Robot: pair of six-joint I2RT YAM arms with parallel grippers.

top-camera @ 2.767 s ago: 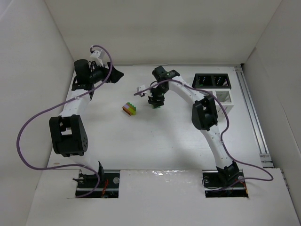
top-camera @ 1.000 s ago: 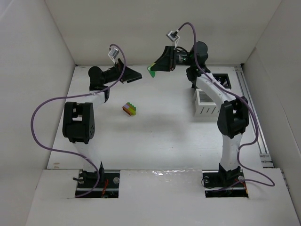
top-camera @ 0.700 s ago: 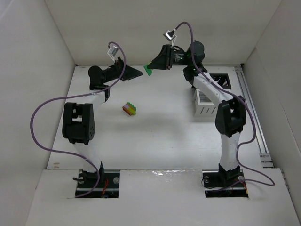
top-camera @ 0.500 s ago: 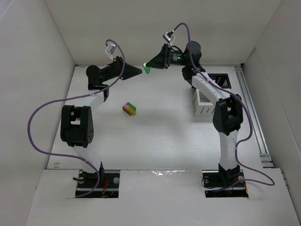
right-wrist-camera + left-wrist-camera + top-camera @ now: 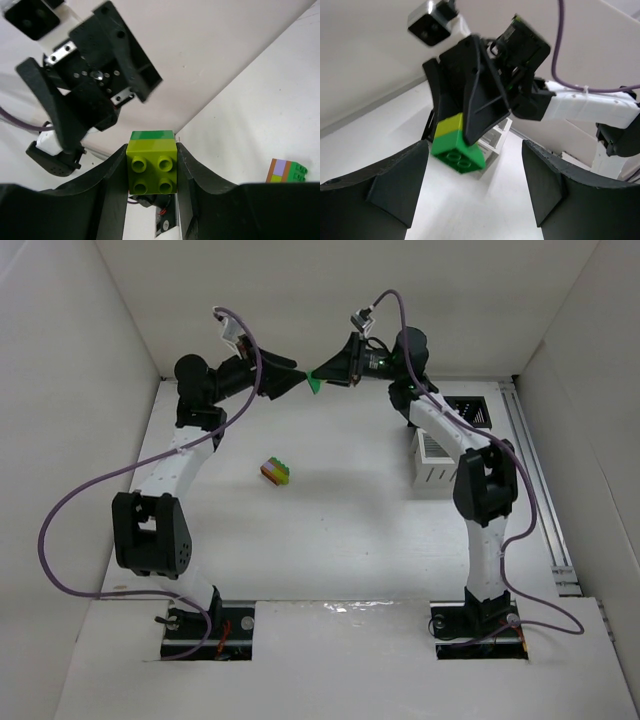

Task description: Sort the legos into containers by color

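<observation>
Mid-air handoff | your right end effector (image 5: 325,375) clamps a green-and-lime brick pair (image 5: 456,145) above the worktop (image 5: 340,530) | left end effector (image 5: 296,382) spread wide, facing it | multicoloured stack (image 5: 276,471) unsorted mid-worktop | bins (image 5: 437,472) unreached, most sorting likely remains

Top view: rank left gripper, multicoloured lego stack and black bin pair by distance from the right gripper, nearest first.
From the right gripper:
1. left gripper: just to its left, tips almost meeting.
2. multicoloured lego stack: on the table, toward the arm bases and slightly left.
3. black bin pair: far to the right, at the table's back.
</observation>
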